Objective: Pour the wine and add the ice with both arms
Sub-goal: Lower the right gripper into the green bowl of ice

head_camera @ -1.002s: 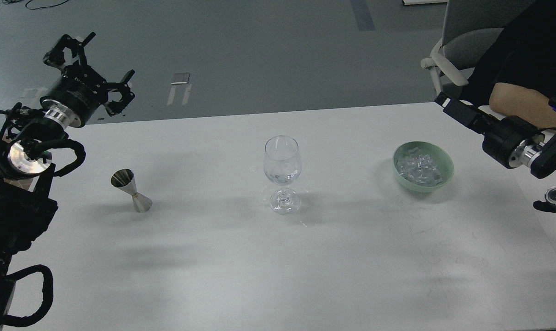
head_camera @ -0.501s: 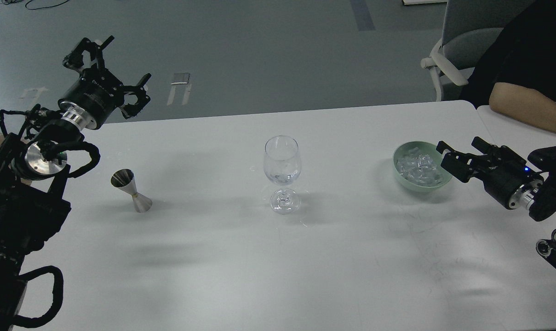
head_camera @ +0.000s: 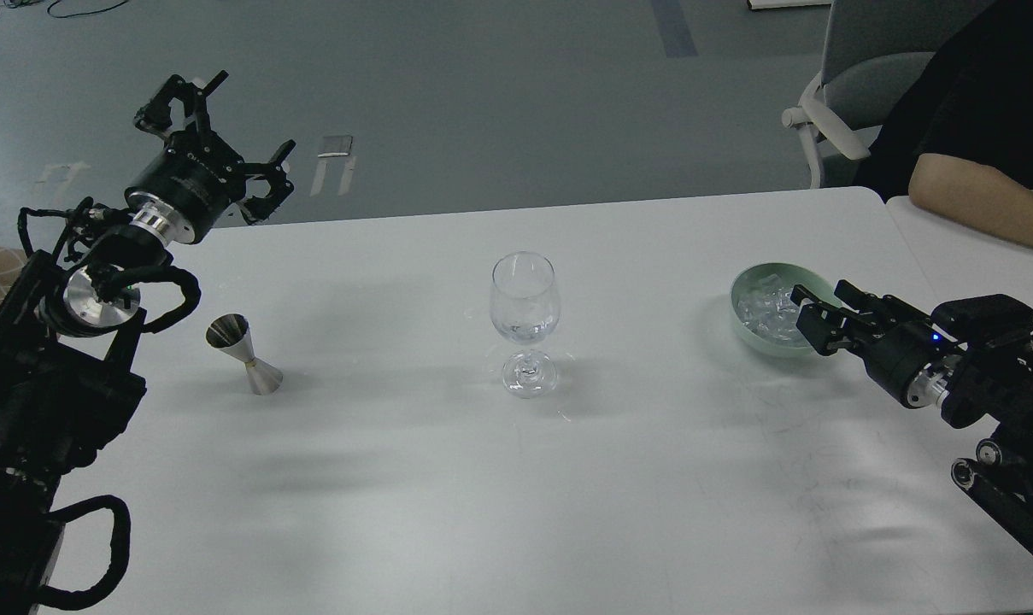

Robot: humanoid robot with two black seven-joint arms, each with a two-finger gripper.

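Observation:
A clear stemmed wine glass stands upright at the table's middle with a little clear content at the bottom of its bowl. A steel jigger stands left of it. A pale green bowl on the right holds several pieces of ice. My right gripper is open and empty, its fingertips over the bowl's right side. My left gripper is open and empty, raised above the table's far left edge, well behind the jigger.
The white table ends on the right, where a second table adjoins it. A seated person's forearm rests on that table at the far right, with a grey chair behind.
My right gripper has swung down from the far right edge and moved left to the bowl. My left gripper has shifted right and slightly forward. Glass, jigger and bowl have not moved.

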